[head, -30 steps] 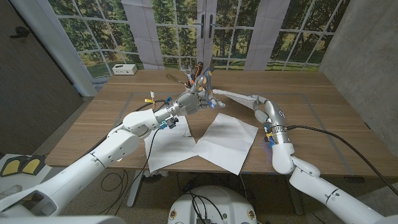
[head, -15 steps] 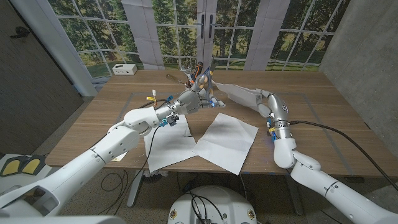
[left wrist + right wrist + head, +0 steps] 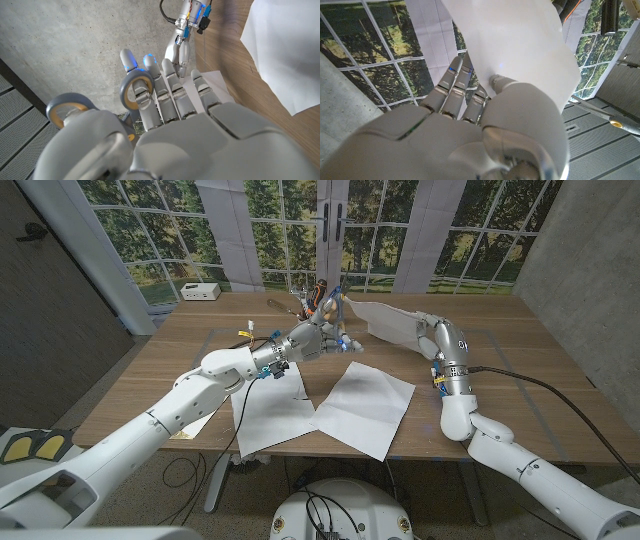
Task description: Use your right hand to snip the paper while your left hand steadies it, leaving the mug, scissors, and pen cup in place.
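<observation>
My left hand (image 3: 306,340) is raised over the middle of the table, and its fingers (image 3: 172,95) are hooked into the grey, orange-lined handles of the scissors (image 3: 134,96). My right hand (image 3: 428,332) grips a white sheet of paper (image 3: 385,320) and holds it up in the air, its free end reaching toward the left hand. In the right wrist view the same sheet of paper (image 3: 512,45) stands above my right hand (image 3: 470,135). The pen cup (image 3: 320,300) stands just behind the left hand.
Two more white sheets, one on the left (image 3: 270,418) and one on the right (image 3: 365,408), lie near the table's front edge. A small white box (image 3: 200,291) sits at the far left corner. My right forearm (image 3: 181,35) shows in the left wrist view.
My right hand has risen further with the sheet and carried it higher and farther back. The left hand has stayed nearly still.
</observation>
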Motion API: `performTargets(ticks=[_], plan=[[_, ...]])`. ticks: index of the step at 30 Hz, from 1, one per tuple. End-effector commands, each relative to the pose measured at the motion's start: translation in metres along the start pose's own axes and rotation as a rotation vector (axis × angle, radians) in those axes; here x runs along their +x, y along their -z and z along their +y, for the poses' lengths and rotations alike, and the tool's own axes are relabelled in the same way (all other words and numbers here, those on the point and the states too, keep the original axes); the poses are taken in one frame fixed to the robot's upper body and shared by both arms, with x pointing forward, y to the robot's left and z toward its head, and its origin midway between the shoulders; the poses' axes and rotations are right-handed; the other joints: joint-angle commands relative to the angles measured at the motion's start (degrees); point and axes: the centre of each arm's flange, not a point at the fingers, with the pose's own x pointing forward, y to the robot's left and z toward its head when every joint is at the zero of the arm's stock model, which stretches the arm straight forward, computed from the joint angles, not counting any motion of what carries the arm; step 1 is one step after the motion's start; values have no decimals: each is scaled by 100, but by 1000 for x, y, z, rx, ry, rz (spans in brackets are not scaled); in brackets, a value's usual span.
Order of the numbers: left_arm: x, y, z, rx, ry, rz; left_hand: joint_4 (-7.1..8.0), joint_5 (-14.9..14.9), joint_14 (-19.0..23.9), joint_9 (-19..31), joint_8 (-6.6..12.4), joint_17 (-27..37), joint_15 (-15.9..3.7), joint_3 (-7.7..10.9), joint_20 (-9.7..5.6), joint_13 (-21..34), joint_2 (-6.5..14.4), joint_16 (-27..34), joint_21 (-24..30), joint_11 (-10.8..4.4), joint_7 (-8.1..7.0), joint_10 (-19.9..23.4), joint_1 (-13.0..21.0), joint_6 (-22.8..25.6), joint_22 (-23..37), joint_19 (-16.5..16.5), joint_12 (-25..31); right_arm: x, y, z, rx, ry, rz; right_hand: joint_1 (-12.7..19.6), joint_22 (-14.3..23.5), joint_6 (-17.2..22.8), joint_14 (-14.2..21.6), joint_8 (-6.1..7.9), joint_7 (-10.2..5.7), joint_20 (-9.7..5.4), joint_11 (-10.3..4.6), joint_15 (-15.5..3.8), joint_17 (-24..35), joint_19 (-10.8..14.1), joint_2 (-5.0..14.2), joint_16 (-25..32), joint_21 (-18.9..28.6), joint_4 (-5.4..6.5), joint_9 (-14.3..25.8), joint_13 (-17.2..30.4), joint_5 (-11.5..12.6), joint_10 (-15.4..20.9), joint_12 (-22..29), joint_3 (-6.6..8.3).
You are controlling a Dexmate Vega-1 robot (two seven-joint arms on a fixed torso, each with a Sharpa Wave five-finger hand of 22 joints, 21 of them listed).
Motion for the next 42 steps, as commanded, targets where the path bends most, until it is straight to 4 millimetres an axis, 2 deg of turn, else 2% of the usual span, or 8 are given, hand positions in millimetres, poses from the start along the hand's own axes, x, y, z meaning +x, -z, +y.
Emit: performTargets(ticks=[1,7,11,28,33,42], plan=[[7,-3,-2,6,14,9,-30,-21,59,16,54,33,-408,-7,-11,14,-17,42,13,-188,43,197,64,5,25,-8,49,11,10,9,-33,16,-9,30,18,-18,-10,-15,-11,-358,-24,-963,36,-25,-14,-7,37,23,21,22,-10,1,51,42],[7,-2,-7,-4,20,14,-29,-20,53,18,53,35,-398,-5,-11,30,-21,41,11,-179,32,175,74,5,26,-14,52,21,19,6,-55,35,1,27,20,-7,-12,-21,-14,-357,-24,-964,56,-35,-17,-17,53,26,20,38,-10,-2,62,50],[9,4,-7,-120,43,21,-27,-20,56,15,48,36,-403,-5,-8,24,-23,43,12,-180,28,167,75,-1,26,-13,45,29,18,0,-61,46,-22,26,22,-4,-7,-26,-14,-358,-25,-967,74,-38,-27,-16,65,22,19,48,-12,1,71,49],[8,0,-10,-90,56,33,-20,-21,79,13,41,40,-409,0,-9,-14,-28,55,14,-170,20,190,91,-6,30,-16,32,60,22,-10,-87,100,-92,20,26,27,-8,-35,-16,-383,-27,-967,119,-58,-31,-41,102,25,19,82,-12,3,95,64],[12,0,-10,-97,84,43,-18,-20,58,4,38,43,-392,3,6,24,-23,48,10,-191,28,173,98,2,30,-28,48,62,24,-11,-78,127,-88,16,27,41,-18,-40,-18,-398,-26,-967,138,-78,-36,-63,118,28,18,91,-10,-18,93,73],[18,-5,-11,-59,115,46,-11,-27,14,14,35,47,-372,13,26,14,-6,34,3,-173,41,165,106,-12,32,-50,40,55,15,-8,-99,116,-131,4,30,55,-65,-56,-17,-410,-28,-967,172,-128,-51,-135,159,36,14,72,-3,-55,62,92]])
